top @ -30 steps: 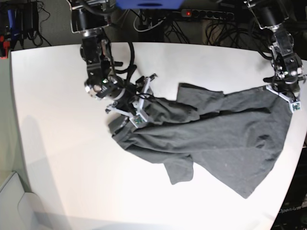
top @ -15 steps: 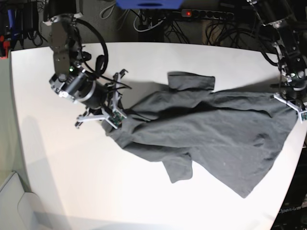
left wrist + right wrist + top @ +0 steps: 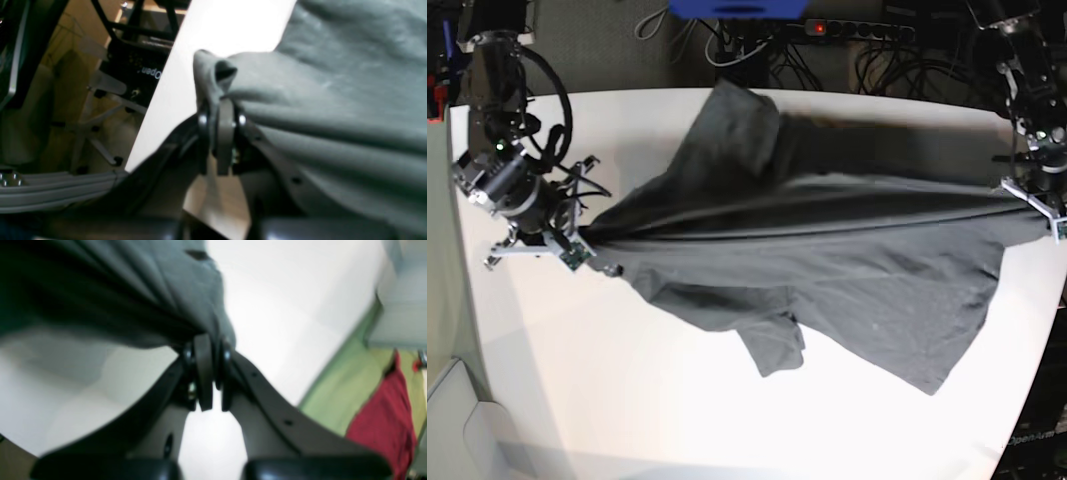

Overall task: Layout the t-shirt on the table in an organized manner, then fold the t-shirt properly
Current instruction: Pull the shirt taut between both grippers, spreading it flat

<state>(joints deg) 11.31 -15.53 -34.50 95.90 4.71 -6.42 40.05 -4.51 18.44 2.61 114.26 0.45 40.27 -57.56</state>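
The dark grey t-shirt (image 3: 827, 250) hangs stretched in a taut band across the white table (image 3: 627, 400), with one sleeve thrown toward the back edge and another drooping toward the front. At the base view's left, my right gripper (image 3: 577, 243) is shut on the shirt's bunched end. Its wrist view shows the fingertips (image 3: 204, 350) pinching a fold of the t-shirt (image 3: 116, 290) above the table (image 3: 283, 306). My left gripper (image 3: 1039, 205) at the table's right edge is shut on the opposite end, and up close its gripper (image 3: 222, 113) clamps the t-shirt (image 3: 333, 100).
A power strip and cables (image 3: 857, 30) lie behind the table. A light grey bin (image 3: 447, 420) sits off the front left corner. Green flooring with a red cloth (image 3: 383, 406) lies beyond the table edge. The left gripper hangs right at the table's right edge (image 3: 160, 110).
My right gripper has closed on the shirt's end and pulled it far toward the base view's left, stretching the shirt taut. One sleeve swung up toward the back. The left gripper rose a little.
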